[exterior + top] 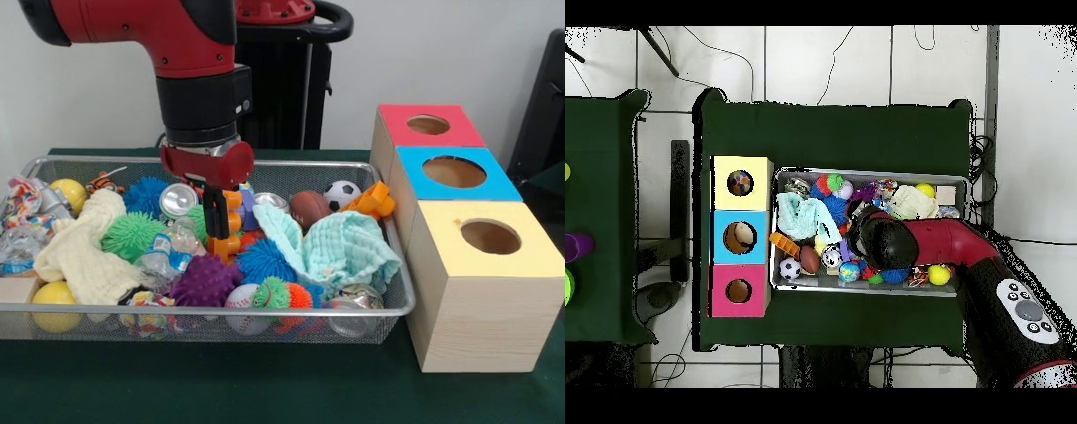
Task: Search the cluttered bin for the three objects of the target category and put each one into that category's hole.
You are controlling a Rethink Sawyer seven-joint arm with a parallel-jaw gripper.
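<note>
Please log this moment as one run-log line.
gripper: down in wire bin clutter, grasp unclear | mint cloth: in bin | yellow-top hole: not reached

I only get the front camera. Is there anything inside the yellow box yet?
Observer: Yes. From above, something pale with coloured dots shows inside the yellow box.
Operator: What about the blue box?
Observer: Something light brown shows inside the blue box. I cannot tell what it is.
Operator: Is our table the only one?
Observer: No. A second green table stands beside it, past the boxes.
</note>
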